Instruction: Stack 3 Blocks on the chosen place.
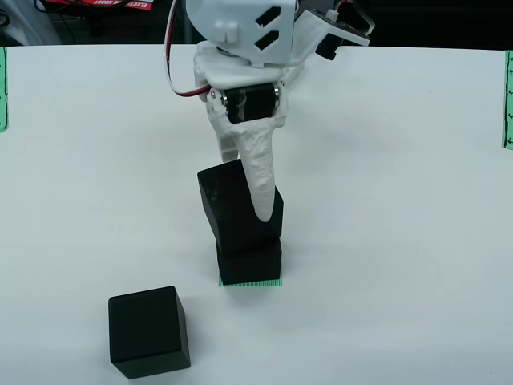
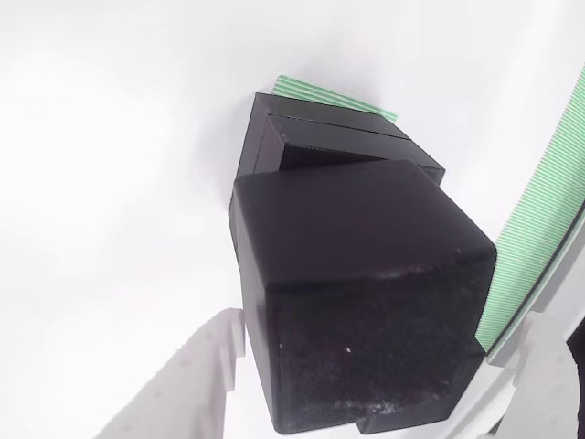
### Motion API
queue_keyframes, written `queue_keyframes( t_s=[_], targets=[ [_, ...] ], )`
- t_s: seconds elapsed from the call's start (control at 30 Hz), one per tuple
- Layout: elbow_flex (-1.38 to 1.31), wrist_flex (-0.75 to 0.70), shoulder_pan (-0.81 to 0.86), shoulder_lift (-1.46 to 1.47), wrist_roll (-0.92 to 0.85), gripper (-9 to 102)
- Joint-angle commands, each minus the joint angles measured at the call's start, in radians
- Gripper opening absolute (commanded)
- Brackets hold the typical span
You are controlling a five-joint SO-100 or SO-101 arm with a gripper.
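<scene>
Your end effector (image 1: 250,210) is open around the second block (image 1: 236,204) at frame centre, tilted over the first block (image 1: 250,261), which sits on the green patch (image 1: 251,283) as base; the third block (image 1: 150,331) waits at lower left on the worktop (image 1: 401,241)

This looks like a hobby robotics bench or small lab. A plain white surface (image 1: 417,241) is laid out as a test area, with green striped markers at its side edges (image 1: 507,100). A white 3D-printed arm (image 1: 248,48) with exposed servo wires (image 1: 180,76) stands over it, against a dark, cluttered background.
</scene>
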State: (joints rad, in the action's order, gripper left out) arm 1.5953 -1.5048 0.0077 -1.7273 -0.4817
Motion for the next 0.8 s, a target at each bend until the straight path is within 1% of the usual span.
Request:
queue_keyframes(
  t_s=[0.0,0.2,0.33,0.43,0.6,0.77],
  targets=[
    [-0.026,-0.012,0.037,-0.117,-0.071,37],
    [-0.009,-0.025,0.170,-0.187,-0.132,37],
    [-0.028,0.006,0.291,-0.137,-0.149,37],
    [-0.051,0.035,0.342,-0.061,-0.158,37],
    [-0.147,0.087,0.351,0.089,-0.152,37],
    [-0.302,0.089,0.313,0.232,-0.140,37]
  ],
)
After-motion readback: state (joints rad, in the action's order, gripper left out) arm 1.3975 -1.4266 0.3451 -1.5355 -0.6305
